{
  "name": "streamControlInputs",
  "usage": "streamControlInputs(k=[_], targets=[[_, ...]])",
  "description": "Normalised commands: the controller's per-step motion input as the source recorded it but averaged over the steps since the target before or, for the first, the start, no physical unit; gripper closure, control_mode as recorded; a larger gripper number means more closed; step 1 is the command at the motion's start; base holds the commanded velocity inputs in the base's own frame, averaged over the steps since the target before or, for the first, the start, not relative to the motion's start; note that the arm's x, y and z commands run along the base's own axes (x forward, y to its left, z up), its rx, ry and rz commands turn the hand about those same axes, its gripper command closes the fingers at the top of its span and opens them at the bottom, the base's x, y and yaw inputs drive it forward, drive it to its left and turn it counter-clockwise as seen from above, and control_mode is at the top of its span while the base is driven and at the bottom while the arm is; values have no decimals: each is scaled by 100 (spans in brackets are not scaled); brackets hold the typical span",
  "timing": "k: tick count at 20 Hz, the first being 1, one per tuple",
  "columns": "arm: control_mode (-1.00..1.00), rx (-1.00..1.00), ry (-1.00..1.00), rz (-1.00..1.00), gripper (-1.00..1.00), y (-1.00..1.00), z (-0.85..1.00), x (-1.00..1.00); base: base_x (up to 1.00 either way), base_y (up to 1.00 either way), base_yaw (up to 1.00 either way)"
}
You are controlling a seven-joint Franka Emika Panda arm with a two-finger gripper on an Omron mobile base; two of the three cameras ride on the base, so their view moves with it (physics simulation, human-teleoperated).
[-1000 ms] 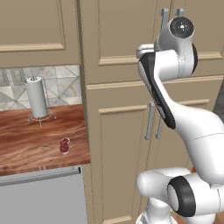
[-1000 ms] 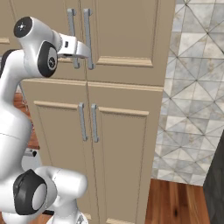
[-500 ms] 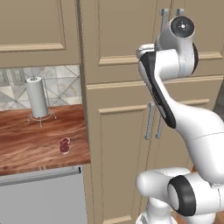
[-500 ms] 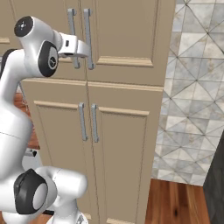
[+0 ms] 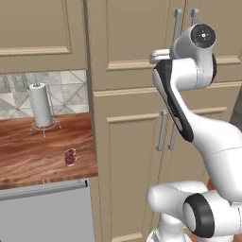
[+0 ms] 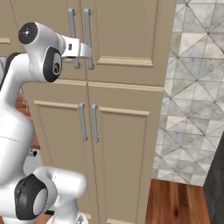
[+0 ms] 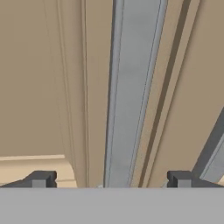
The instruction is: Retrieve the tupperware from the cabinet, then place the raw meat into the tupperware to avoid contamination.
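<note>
Wide-open gripper (image 7: 109,179) astride cabinet (image 7: 39,87) handle (image 7: 131,96)

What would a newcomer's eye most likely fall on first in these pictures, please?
Most likely the white arm reaching up to the tall beige pantry cabinet, its open gripper set around one long grey bar handle of the upper doors, which are shut. Next, the wooden counter to the cabinet's left, where the small red raw meat lies bare near the front edge, with a paper towel roll standing behind it by the tiled wall.
</note>
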Motion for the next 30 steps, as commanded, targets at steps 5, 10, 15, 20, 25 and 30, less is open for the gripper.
streamControlInputs(k=[5, 10, 15, 20, 25, 30], targets=[[-100, 1, -8, 2, 100, 0, -29, 31, 0, 0, 0], [-100, 1, -8, 2, 100, 0, -23, 31, 0, 0, 0], [-100, 1, -6, 2, 100, 0, -13, 24, 0, 0, 0], [-100, 0, -6, 2, 100, 0, -8, 20, 0, 0, 0], [-100, 0, -2, 0, 100, 1, -4, 6, 0, 0, 0], [-100, 0, 2, -1, 100, 11, 0, -20, 0, 0, 0]])
